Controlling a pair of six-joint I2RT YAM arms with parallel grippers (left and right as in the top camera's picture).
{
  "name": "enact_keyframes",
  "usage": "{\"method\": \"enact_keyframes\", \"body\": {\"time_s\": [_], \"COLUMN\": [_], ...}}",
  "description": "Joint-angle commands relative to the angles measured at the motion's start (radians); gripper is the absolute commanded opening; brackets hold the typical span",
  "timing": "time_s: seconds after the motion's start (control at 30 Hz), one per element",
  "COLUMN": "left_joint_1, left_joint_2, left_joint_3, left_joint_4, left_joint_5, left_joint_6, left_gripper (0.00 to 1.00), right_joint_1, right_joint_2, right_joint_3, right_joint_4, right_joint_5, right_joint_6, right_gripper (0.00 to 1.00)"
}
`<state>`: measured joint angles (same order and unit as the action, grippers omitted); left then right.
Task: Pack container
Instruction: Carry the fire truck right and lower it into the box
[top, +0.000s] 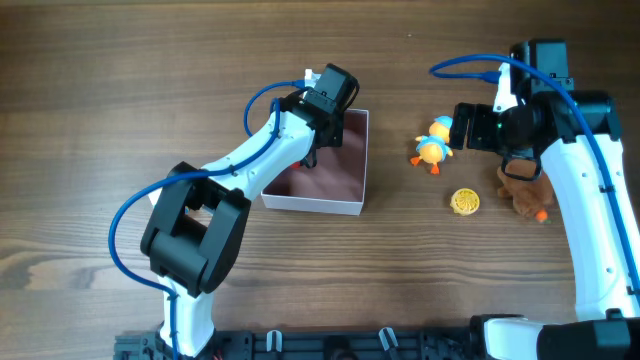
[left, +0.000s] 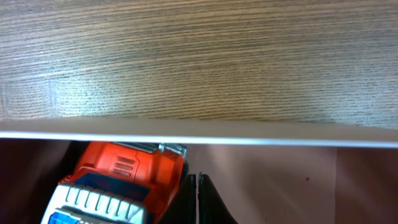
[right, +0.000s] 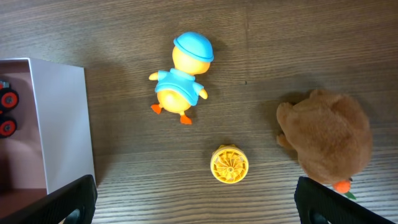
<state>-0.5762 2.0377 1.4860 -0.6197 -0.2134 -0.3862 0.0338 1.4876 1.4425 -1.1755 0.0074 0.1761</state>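
Note:
The container (top: 312, 204) is a shallow white box with a dusty-pink inside, left of the table's middle. Its rim shows in the left wrist view (left: 199, 132) and its wall in the right wrist view (right: 62, 124). My left gripper (top: 312, 152) reaches into it; its fingers (left: 197, 199) are shut together and empty, right beside an orange toy truck (left: 118, 180) lying in the box. My right gripper (top: 464, 127) hangs open and empty (right: 196, 205) above the table to the right of the box.
A yellow duck toy with a blue hat (top: 433, 143) (right: 180, 81), a yellow ribbed disc (top: 464, 201) (right: 229, 164) and a brown plush animal (top: 522, 192) (right: 329, 137) lie on the wooden table right of the box.

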Motion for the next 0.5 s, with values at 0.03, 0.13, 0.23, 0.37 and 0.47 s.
{"method": "enact_keyframes", "body": {"time_s": [0.03, 0.13, 0.23, 0.37, 0.47], "left_joint_1": [0.005, 0.007, 0.007, 0.007, 0.005], "left_joint_2": [0.007, 0.007, 0.007, 0.007, 0.006], "left_joint_3": [0.005, 0.005, 0.005, 0.005, 0.005], "left_joint_4": [-0.024, -0.027, -0.026, -0.023, -0.023], "left_joint_5": [-0.098, -0.151, -0.204, -0.204, -0.204], "left_joint_6": [0.016, 0.042, 0.042, 0.042, 0.042], "left_gripper": [0.04, 0.04, 0.04, 0.04, 0.04], "right_joint_1": [-0.002, -0.002, -0.002, -0.002, -0.002], "right_joint_2": [0.005, 0.005, 0.005, 0.005, 0.005], "right_joint_3": [0.021, 0.021, 0.021, 0.021, 0.021], "right_joint_4": [-0.004, -0.004, -0.007, -0.007, -0.007], "right_joint_5": [-0.008, -0.008, -0.008, -0.008, -0.008], "right_joint_6": [0.007, 0.007, 0.007, 0.007, 0.007], "right_gripper": [1.00, 1.00, 1.00, 1.00, 1.00]}}
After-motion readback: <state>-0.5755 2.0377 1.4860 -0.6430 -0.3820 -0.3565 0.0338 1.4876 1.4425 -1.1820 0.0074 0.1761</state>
